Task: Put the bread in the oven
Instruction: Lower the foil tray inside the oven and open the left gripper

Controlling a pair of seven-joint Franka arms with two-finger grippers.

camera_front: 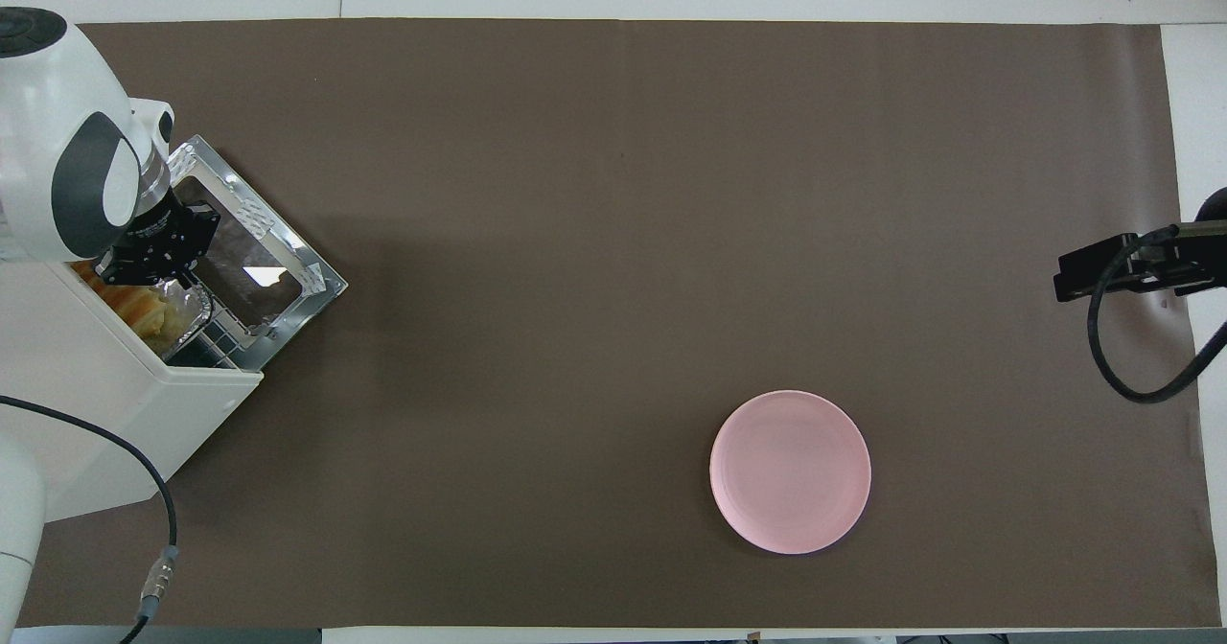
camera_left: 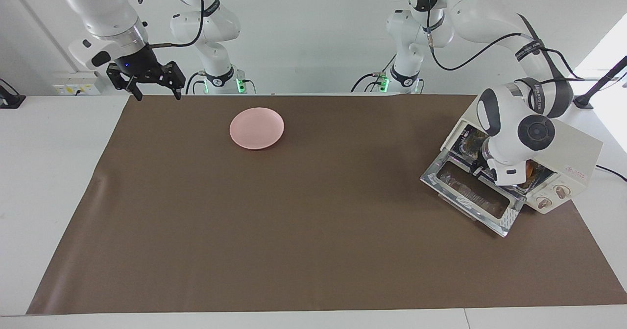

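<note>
The cream-white oven (camera_left: 583,155) stands at the left arm's end of the table, and shows in the overhead view (camera_front: 115,404). Its glass door (camera_left: 470,192) hangs open and flat. The golden bread (camera_front: 134,304) lies inside the oven on a crinkled foil tray (camera_front: 189,313). A sliver of the bread shows in the facing view (camera_left: 530,168). My left gripper (camera_front: 129,265) is at the oven's mouth, over the door's hinge and right above the bread; its wrist hides the fingers. My right gripper (camera_left: 156,93) hangs open and empty above the table's edge at the right arm's end.
A round pink plate (camera_left: 256,128) lies bare on the brown mat (camera_left: 294,231), nearer the robots and toward the right arm's end; it shows in the overhead view (camera_front: 790,471). The oven's two knobs (camera_left: 553,197) face away from the robots.
</note>
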